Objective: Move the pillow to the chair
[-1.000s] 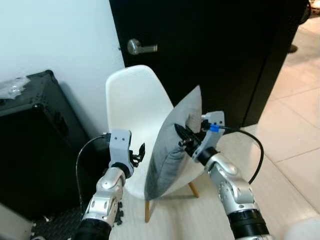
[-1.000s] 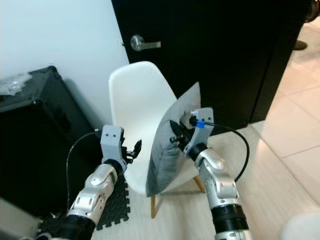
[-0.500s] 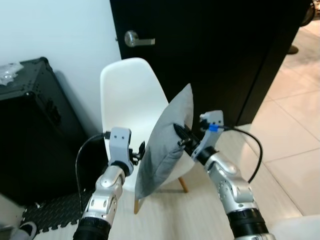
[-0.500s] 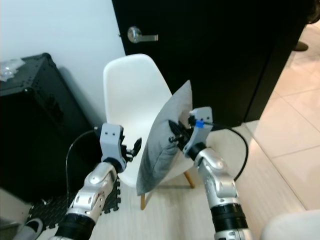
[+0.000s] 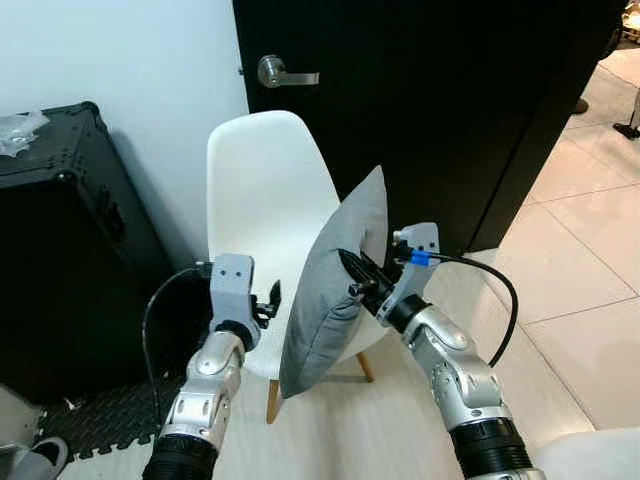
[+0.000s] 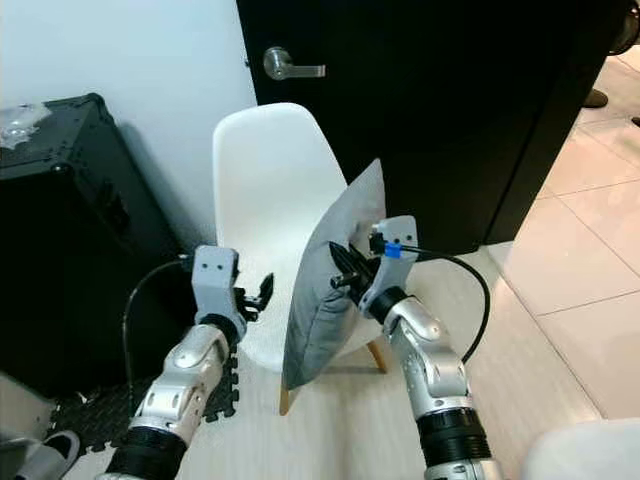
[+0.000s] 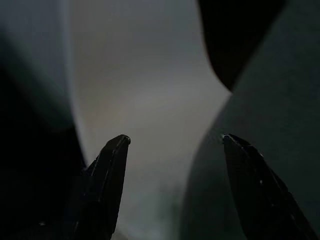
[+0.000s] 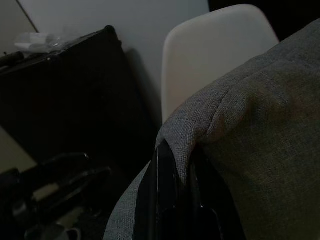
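Right gripper [image 5: 352,277] pinching grey pillow [image 5: 330,290] by edge, hung upright for lowering onto white chair [image 5: 262,200] beyond; left gripper [image 5: 272,298] spread, empty, just beside pillow, ready to steady.

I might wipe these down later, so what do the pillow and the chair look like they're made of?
Pillow: grey woven fabric, matte; the right wrist view shows a coarse weave and a sewn edge seam.
Chair: a smooth white moulded shell, probably plastic, with a faint sheen; its legs look like light wood, though little of them shows.
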Controlling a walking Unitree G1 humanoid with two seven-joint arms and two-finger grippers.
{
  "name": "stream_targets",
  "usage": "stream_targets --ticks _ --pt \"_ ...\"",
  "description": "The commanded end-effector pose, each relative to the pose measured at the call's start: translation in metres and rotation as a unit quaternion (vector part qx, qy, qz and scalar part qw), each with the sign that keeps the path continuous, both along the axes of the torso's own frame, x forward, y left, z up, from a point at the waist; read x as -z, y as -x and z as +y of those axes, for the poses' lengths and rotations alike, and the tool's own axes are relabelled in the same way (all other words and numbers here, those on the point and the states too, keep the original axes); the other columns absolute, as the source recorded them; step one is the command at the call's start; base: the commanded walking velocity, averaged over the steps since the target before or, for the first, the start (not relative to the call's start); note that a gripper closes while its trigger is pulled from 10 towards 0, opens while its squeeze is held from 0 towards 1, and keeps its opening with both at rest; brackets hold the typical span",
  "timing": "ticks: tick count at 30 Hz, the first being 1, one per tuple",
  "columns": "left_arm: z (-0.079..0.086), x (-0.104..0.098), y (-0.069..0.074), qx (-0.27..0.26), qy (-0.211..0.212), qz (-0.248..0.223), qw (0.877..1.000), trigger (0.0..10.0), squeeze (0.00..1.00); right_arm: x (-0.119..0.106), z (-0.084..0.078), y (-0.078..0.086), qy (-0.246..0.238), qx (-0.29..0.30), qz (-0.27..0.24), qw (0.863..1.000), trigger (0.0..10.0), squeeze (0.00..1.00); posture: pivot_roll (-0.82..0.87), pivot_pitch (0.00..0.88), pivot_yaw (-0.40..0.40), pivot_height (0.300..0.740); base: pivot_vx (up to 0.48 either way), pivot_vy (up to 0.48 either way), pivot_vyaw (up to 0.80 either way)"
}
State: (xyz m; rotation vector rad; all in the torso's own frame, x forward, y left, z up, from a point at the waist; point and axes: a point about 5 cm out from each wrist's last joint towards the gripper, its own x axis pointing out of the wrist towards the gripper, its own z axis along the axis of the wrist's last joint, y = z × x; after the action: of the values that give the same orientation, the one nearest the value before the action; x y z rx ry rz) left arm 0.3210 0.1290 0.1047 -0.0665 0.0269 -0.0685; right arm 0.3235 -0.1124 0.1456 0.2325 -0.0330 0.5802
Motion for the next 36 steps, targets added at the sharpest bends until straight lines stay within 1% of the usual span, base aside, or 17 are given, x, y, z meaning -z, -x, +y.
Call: stream_targets --ticks 1,5,6,10,19,21,27,29,32,34,35,36 --pt "0.008 -0.005 -0.001 -0.013 -0.008 -0.013 1.000 10.0 0.00 -0.014 0.006 0.003 -0.017 -0.020 -0.033 0.999 10.0 0.00 -0.07 0.100 0.042 0.740 0.262 0.000 0.00" --pt "0.011 -0.009 -0.002 -0.017 -0.010 -0.020 1.000 10.0 0.00 -0.016 0.009 0.004 -0.023 -0.030 -0.038 0.999 10.0 0.00 -0.07 0.099 0.041 0.740 0.276 0.000 0.00" --pt "0.012 -0.010 -0.003 -0.018 -0.011 -0.022 1.000 10.0 0.00 -0.018 0.011 0.006 -0.027 -0.043 -0.046 0.998 10.0 0.00 -0.07 0.096 0.041 0.740 0.289 0.000 0.61" --pt "0.010 -0.013 -0.003 -0.016 -0.012 -0.027 0.999 10.0 0.00 -0.021 0.011 0.007 -0.032 -0.050 -0.053 0.997 10.0 0.00 -0.07 0.094 0.041 0.740 0.294 0.000 0.80" --pt "0.006 -0.018 -0.005 -0.011 -0.011 -0.036 0.999 10.0 0.00 -0.022 0.008 0.006 -0.042 -0.041 -0.056 0.997 10.0 0.00 -0.07 0.088 0.043 0.740 0.307 0.000 0.80" --pt "0.006 -0.019 -0.005 -0.010 -0.011 -0.038 0.999 10.0 0.00 -0.024 0.007 0.004 -0.043 -0.029 -0.059 0.997 10.0 0.00 -0.07 0.085 0.043 0.740 0.313 0.000 0.64" --pt "0.006 -0.020 -0.005 -0.008 -0.012 -0.039 0.999 10.0 0.00 -0.025 0.002 -0.001 -0.051 -0.003 -0.057 0.997 10.0 0.00 -0.06 0.086 0.045 0.740 0.314 0.000 0.00" --pt "0.006 -0.019 -0.004 -0.007 -0.013 -0.038 0.999 10.0 0.00 -0.024 -0.002 -0.004 -0.042 0.019 -0.050 0.998 10.0 0.00 -0.06 0.092 0.046 0.740 0.315 0.000 0.00" --pt "0.005 -0.018 -0.003 -0.005 -0.013 -0.037 0.999 10.0 0.00 -0.022 -0.005 -0.007 -0.035 0.034 -0.040 0.998 10.0 0.00 -0.06 0.094 0.047 0.740 0.316 0.000 0.00" --pt "0.005 -0.018 -0.003 -0.005 -0.013 -0.036 0.999 10.0 0.00 -0.021 -0.006 -0.008 -0.038 0.037 -0.031 0.998 10.0 0.00 -0.06 0.096 0.048 0.740 0.322 0.000 -0.79" --pt "0.004 -0.018 -0.003 0.001 -0.009 -0.035 0.999 10.0 0.00 -0.019 -0.009 -0.010 -0.036 0.050 -0.020 0.998 10.0 0.00 -0.06 0.096 0.047 0.740 0.311 0.000 -0.79" --pt "0.004 -0.018 -0.003 0.001 -0.009 -0.035 0.999 10.0 0.00 -0.019 -0.009 -0.010 -0.036 0.050 -0.020 0.998 10.0 0.00 -0.06 0.096 0.047 0.740 0.311 0.000 -0.79"
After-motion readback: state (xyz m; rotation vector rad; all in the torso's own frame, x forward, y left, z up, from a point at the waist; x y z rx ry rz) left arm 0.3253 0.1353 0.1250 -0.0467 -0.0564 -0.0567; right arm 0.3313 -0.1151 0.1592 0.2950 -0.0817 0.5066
